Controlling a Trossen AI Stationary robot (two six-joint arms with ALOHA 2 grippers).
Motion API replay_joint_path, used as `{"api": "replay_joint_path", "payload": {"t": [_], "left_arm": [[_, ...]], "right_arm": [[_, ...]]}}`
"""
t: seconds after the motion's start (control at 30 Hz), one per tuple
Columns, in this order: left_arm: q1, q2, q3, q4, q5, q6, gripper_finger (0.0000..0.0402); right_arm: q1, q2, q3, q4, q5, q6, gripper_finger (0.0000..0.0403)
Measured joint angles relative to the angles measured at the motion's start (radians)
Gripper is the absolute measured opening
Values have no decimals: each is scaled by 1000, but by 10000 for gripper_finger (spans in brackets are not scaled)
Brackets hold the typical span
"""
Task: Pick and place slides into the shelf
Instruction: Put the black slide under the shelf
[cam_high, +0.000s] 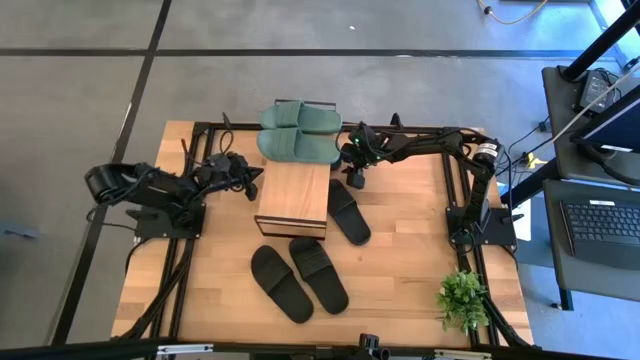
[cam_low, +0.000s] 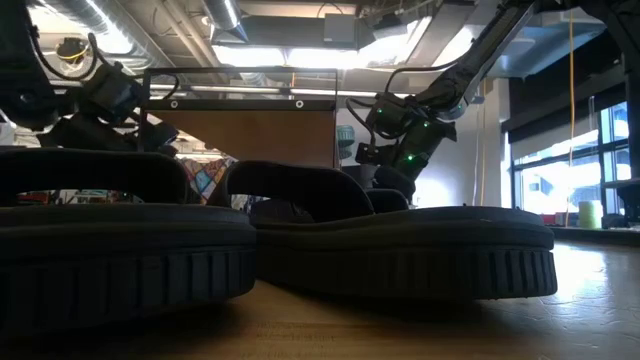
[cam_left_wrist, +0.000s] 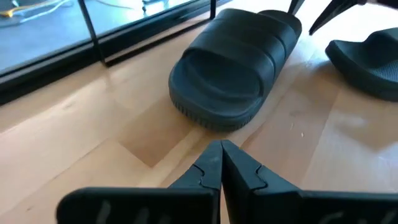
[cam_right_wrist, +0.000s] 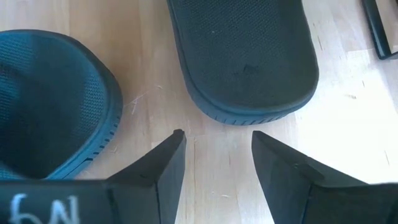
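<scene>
The shelf stands mid-table. Two green slides lie flat on their soles on the far part of its wood top. One black slide lies right of the shelf, and two more lie near the front. My right gripper hangs open above the table, with the black slide's far end ahead of it and another black slide beside it. My left gripper is shut, left of the shelf, and a slide lies ahead of it.
A small potted plant sits at the table's near right corner. Black frame rails run along the table's edges. Bare wood shows between the shelf and the right arm's base. In the low view the two front slides fill the foreground.
</scene>
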Motion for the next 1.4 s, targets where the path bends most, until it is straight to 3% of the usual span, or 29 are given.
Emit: {"api": "replay_joint_path", "payload": {"t": [0.3,0.5,1.03,1.23,1.4], "left_arm": [[36,127,0,111,25,29,0],[80,191,0,222,116,55,0],[144,355,74,276,202,127,0],[169,416,74,377,327,130,0],[183,486,74,419,331,132,0]], "right_arm": [[0,0,0,0,0,1,184],[0,0,0,0,0,1,184],[0,0,0,-6,0,10,184],[0,0,0,-6,0,13,184],[0,0,0,-6,0,13,184]]}}
